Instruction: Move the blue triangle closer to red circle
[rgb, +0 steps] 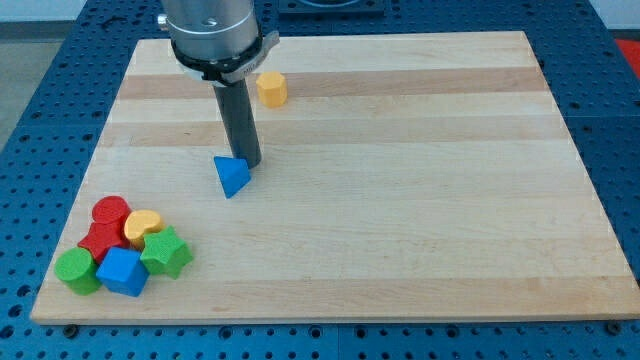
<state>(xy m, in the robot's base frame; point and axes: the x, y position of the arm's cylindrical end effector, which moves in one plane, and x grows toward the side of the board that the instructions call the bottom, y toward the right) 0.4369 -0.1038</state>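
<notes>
The blue triangle (231, 176) lies on the wooden board (400, 200), left of centre. My tip (248, 163) stands right against the triangle's upper right side, touching or nearly touching it. The red circle (110, 211) sits at the view's lower left, at the top of a cluster of blocks, well down and left of the triangle.
The lower-left cluster also holds a red star (101, 238), a yellow heart (143, 224), a green star (166, 253), a blue cube (122, 272) and a green cylinder (76, 270). A yellow hexagon (271, 89) sits near the top, right of the arm.
</notes>
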